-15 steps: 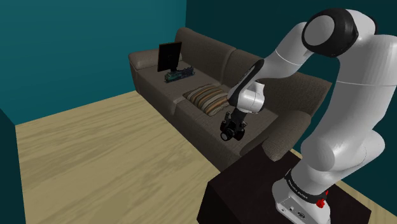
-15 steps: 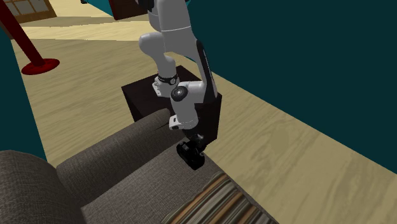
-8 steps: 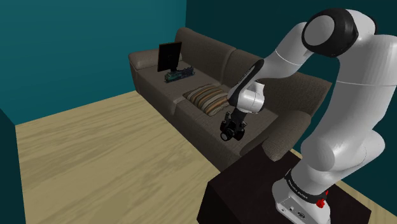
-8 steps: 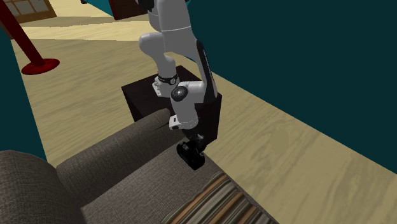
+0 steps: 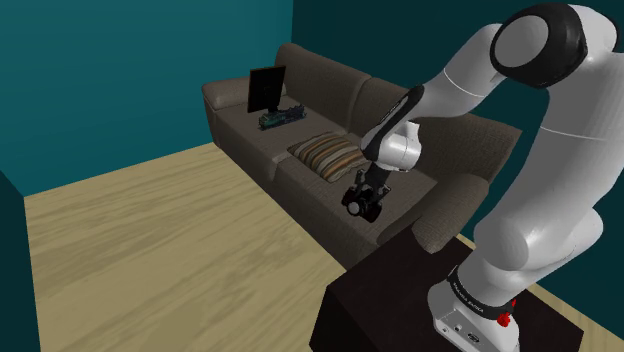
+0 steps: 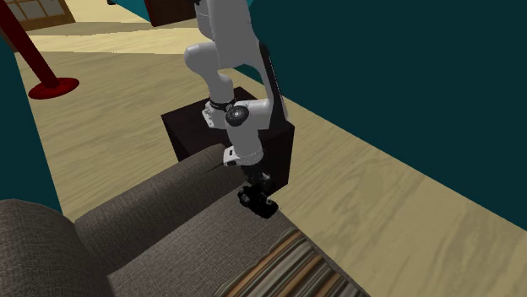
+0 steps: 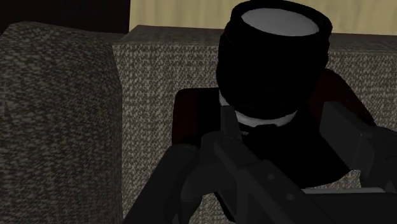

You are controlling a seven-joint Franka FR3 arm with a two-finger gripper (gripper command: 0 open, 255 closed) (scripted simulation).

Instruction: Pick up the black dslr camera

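Shoulder view is looking down from beside and slightly behind the stand (image 5: 390, 290), facing up-left across the brown sofa (image 5: 320, 75) toward the teal wall (image 5: 150, 70), at mid distance. Second exterior view is sitting over the sofa's backrest, facing back at the stand and wood floor (image 6: 380, 169), nearer in. Both are sharing the arm (image 5: 530, 120), stand, sofa seat and striped cushion (image 5: 325, 152). Wrist view is looking along the gripper (image 7: 280, 153), very close on the black dslr camera (image 7: 273, 51), sofa fabric behind.
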